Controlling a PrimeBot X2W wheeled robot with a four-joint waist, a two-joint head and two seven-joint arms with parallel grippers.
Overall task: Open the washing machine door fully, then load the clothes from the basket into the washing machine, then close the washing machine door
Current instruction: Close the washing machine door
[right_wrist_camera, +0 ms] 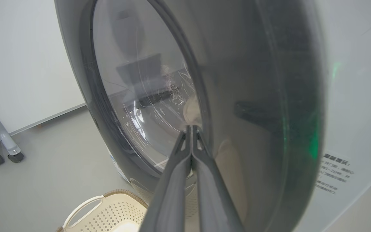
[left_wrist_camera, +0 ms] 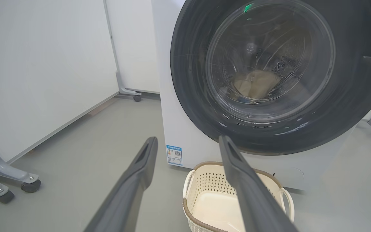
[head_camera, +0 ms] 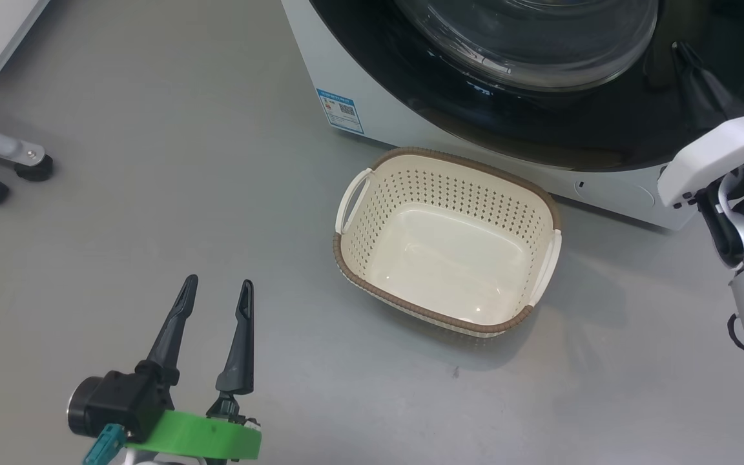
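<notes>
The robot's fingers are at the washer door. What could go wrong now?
The shut right gripper meets the glossy door with thin fingertips alone, so it might slide off and leave the door unlatched. The basket sits just below the door, so a dropping arm could knock it.

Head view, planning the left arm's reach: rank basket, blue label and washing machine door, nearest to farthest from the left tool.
1. basket, on the floor to the right.
2. blue label, beyond the basket.
3. washing machine door, upper right.
</notes>
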